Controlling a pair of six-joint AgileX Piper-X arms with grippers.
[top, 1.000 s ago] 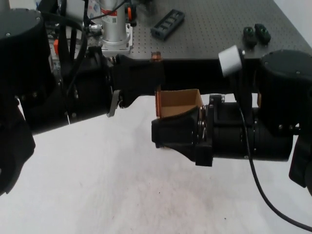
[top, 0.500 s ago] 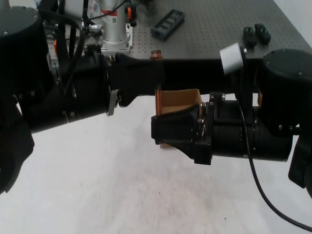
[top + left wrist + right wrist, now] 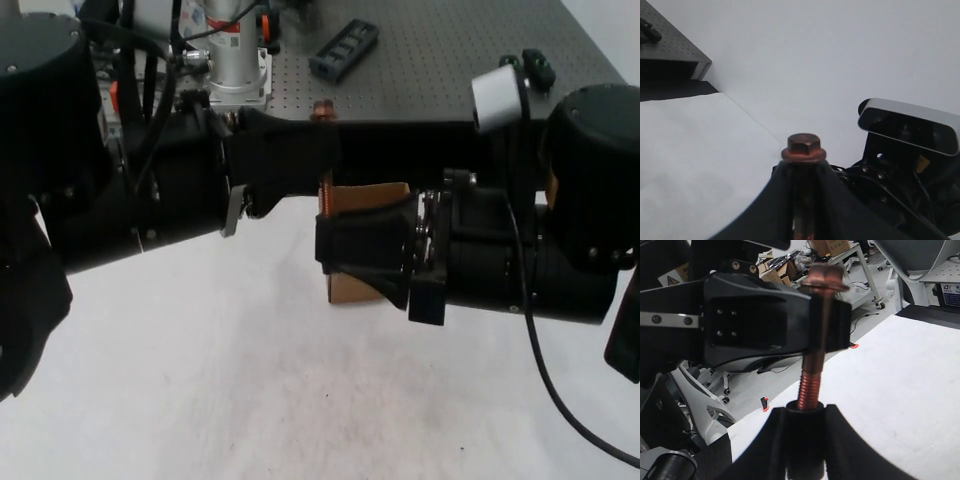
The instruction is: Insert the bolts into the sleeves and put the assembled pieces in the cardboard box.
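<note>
Bolt (image 3: 821, 315) upright, clamped under its head by your left pincer (image 3: 803, 172). Threaded tip enters the sleeve (image 3: 803, 426), gripped in your right pincer (image 3: 803, 415), above the surface (image 3: 250, 380) beside the box (image 3: 365, 203).

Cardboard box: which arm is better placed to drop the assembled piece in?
Right, probably: its tool grips the sleeve, the bolt already entering it, and overlaps the cardboard box in the high view.

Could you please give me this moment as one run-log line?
left gripper: shut on bolt, head up | right gripper: shut on sleeve | bolt tip: at sleeve mouth | box: partly hidden by right gripper
</note>
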